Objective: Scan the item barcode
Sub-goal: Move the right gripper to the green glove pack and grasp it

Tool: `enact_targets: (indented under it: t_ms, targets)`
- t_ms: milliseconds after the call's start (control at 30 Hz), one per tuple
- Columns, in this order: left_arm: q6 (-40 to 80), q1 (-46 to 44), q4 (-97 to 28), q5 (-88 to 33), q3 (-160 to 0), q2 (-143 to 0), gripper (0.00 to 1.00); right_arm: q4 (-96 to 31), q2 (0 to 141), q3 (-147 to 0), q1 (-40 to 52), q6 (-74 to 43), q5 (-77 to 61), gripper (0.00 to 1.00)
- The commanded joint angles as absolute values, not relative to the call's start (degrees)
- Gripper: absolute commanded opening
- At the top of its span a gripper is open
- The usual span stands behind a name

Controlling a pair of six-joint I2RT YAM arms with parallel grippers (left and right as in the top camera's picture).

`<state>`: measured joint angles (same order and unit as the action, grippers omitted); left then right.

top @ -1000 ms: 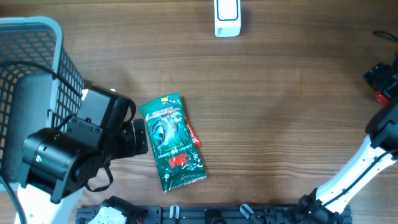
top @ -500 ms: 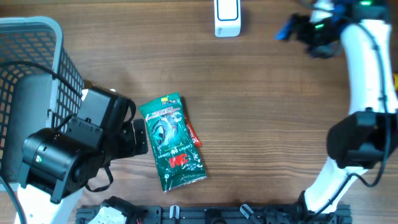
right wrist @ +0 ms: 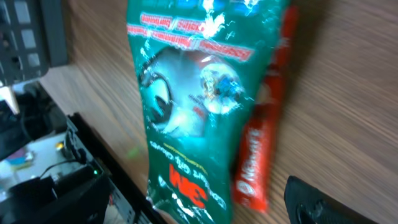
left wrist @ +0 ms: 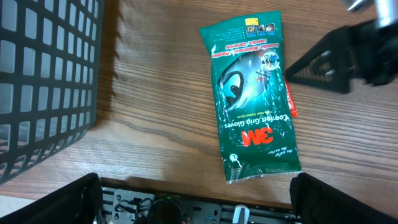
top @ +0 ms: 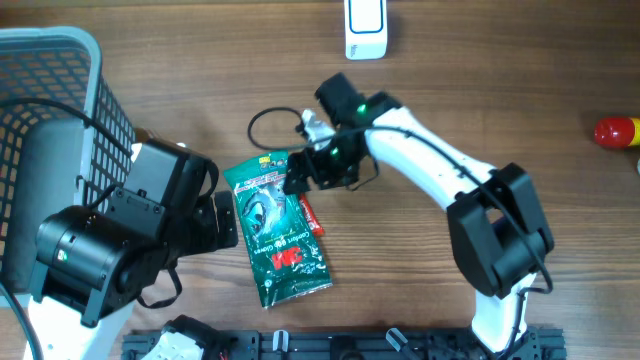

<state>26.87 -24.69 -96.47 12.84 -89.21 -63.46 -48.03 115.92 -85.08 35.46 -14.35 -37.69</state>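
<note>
Wood-grain tabletop [top: 450, 120], matte brown. We list one glossy, crinkled green glove packet [top: 275, 230], flat at centre-left, with a slim red packet [top: 312, 215] along its right edge. Left gripper [top: 225, 218] sits beside it, jaws wide apart. Right gripper [top: 300, 175], earlier far right, is now over its top corner; its jaws are open; we cannot tell whether they are starting to close.

Basket [top: 70, 70] blocks the far left; left gripper [top: 226, 220] and right gripper [top: 300, 180] flank the packet [top: 278, 235]; open table [top: 400, 290] lower right.
</note>
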Motion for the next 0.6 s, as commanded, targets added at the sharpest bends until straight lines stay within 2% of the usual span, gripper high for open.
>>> enact_targets:
  t_ms: [0, 167, 233, 367, 567]
  targets:
    - [27.44, -24.51, -96.49, 13.54, -89.65, -63.33, 1.00, -42.81, 116.46, -81.17, 38.37, -19.46, -39.35, 0.89]
    - [27.44, -24.51, -96.49, 13.54, -89.65, -63.33, 1.00, -39.94, 116.90, -80.12, 39.57, -21.58, -31.03, 0.89]
    - [27.44, -24.51, -96.49, 13.54, -89.65, -63.33, 1.00, -39.68, 116.90, -80.12, 39.59, -22.24, -31.07, 0.81]
    - [27.44, -24.51, -96.49, 13.54, -89.65, -63.33, 1.00, -39.68, 117.08, -80.12, 39.59, -23.00, -31.11, 0.76]
    - [27.44, -24.51, -96.49, 13.54, -89.65, -63.33, 1.00, -39.18, 119.94, -80.12, 41.08, -24.21, -33.50, 0.73]
